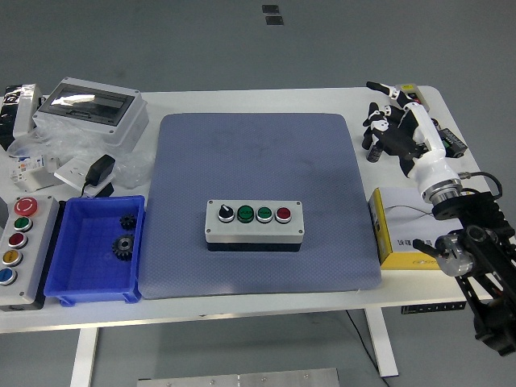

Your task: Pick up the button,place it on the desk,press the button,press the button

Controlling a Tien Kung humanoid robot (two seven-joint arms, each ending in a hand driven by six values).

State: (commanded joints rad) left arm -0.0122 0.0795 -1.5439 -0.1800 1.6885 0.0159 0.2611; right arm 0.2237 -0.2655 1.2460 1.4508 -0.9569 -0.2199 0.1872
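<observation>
a: where's the button box [255, 226] sitting?

b: just below the middle of the frame, flat on the blue-grey mat [258, 153], long side running left to right. along its top, from left to right: a black selector knob [226, 212], two green buttons [247, 214] and a red button [283, 214]. nothing is touching it.

a: and the right hand [390, 121]?

b: up in the upper right of the frame, well apart from the box, over the far right corner of the white table [266, 302]. its fingers are loosely spread, lightly bent, and they hold nothing. the forearm runs down from it towards the lower right edge.

a: what's under the hand?

b: a cluster of small black cylinders [374, 145] and a grey switch box [408, 95], partly hidden behind the fingers. i can't tell whether the hand touches any of them.

a: anything beside the arm?

b: a yellow box [399, 230] at the mat's right edge, with the wrist above it.

a: the left side of the frame?

b: a blue bin [89, 278] with two dark gears [123, 246] in it, just beside the mat's left edge. left of that, a second button panel [18, 242] with red, green, yellow and blue buttons. in the upper left, a grey enclosure with a clear lid [90, 109], a black power adapter [100, 171] and some plastic bags.
</observation>
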